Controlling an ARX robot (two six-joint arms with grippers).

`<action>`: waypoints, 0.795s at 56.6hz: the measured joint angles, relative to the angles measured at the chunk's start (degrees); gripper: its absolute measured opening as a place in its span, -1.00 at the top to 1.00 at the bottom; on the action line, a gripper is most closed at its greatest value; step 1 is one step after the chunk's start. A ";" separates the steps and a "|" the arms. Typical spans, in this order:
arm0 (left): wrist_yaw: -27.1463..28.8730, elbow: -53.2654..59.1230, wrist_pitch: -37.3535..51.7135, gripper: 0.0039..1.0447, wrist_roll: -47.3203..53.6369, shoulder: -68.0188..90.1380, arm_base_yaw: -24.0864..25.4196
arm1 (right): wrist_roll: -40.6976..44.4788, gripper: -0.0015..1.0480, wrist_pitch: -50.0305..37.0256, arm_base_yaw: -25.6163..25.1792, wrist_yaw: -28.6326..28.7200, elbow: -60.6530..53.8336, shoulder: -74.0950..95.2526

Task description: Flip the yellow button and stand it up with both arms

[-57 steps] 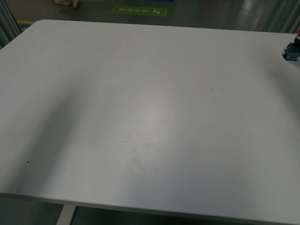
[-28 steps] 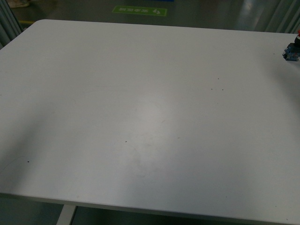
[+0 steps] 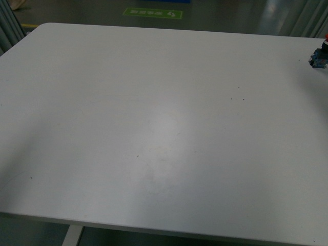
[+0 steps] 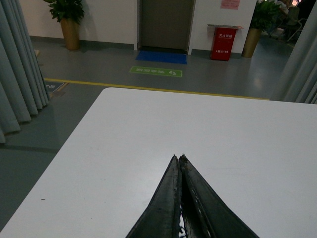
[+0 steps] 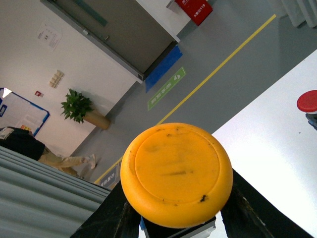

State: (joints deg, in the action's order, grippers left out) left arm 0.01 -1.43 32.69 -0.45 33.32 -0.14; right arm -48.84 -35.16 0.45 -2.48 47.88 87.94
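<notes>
Front view overlooks the table (image 3: pixel 164 128) — wrist views sit low — all share the green floor sign (image 3: pixel 152 13).

It looks like a workplace hall or lab: ahead of the left pincer (image 4: pixel 179 157), past the table (image 4: pixel 138 129), lie a grey floor (image 4: pixel 99 59) with a yellow line (image 4: pixel 148 89), a green sign (image 4: pixel 156 72), a door (image 4: pixel 166 25), a red bin (image 4: pixel 223 43) and a potted plant (image 4: pixel 70 29).

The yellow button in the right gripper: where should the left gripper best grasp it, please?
Probably across the cap rim of the yellow button, from the cap side: the cap stands clear of the right fingers flanking the body. The left gripper, now shut, must open first.
</notes>
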 joint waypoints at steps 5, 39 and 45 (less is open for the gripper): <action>0.00 0.02 -3.02 0.93 0.00 -3.28 0.00 | 0.04 0.30 0.00 -0.02 0.00 0.00 0.00; 0.00 0.04 -18.18 0.93 0.00 -19.04 0.00 | 1.31 0.30 -0.87 -1.97 1.07 -2.32 -0.57; 0.00 0.04 -20.06 0.93 0.00 -20.92 0.00 | 1.57 0.30 -1.03 -2.14 1.07 -2.34 -0.72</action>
State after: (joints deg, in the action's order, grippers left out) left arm 0.01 -1.39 12.62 -0.45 12.40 -0.14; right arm -47.27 -36.18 -1.69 -1.41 45.54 87.22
